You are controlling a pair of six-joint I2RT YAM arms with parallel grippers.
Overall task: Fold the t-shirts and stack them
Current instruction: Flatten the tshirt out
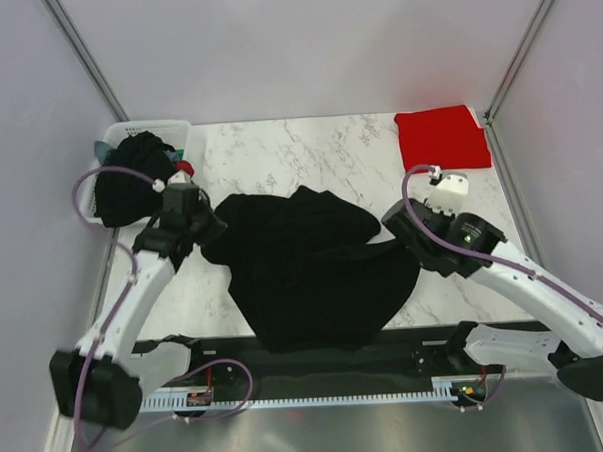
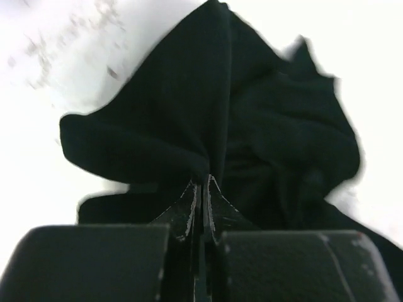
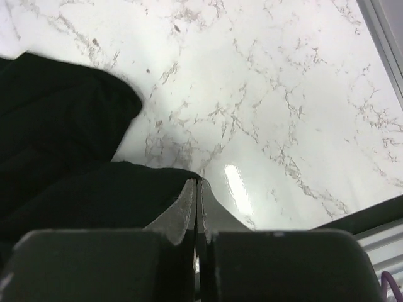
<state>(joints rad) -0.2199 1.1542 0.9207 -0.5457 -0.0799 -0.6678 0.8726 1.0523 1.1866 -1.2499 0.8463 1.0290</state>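
A black t-shirt (image 1: 308, 266) lies crumpled in the middle of the marble table. My left gripper (image 1: 210, 230) is shut on its left edge; in the left wrist view the black cloth (image 2: 208, 119) gathers into the closed fingertips (image 2: 205, 182). My right gripper (image 1: 394, 225) is shut on the shirt's right edge; in the right wrist view the cloth (image 3: 69, 163) ends at the closed tips (image 3: 198, 183). A folded red t-shirt (image 1: 441, 137) lies at the far right corner. More dark shirts (image 1: 129, 178) are heaped in the basket at the far left.
A white slotted basket (image 1: 149, 131) stands at the far left corner, with a bit of red and teal beside the dark heap. Grey walls and metal posts enclose the table. A black rail (image 1: 317, 360) runs along the near edge.
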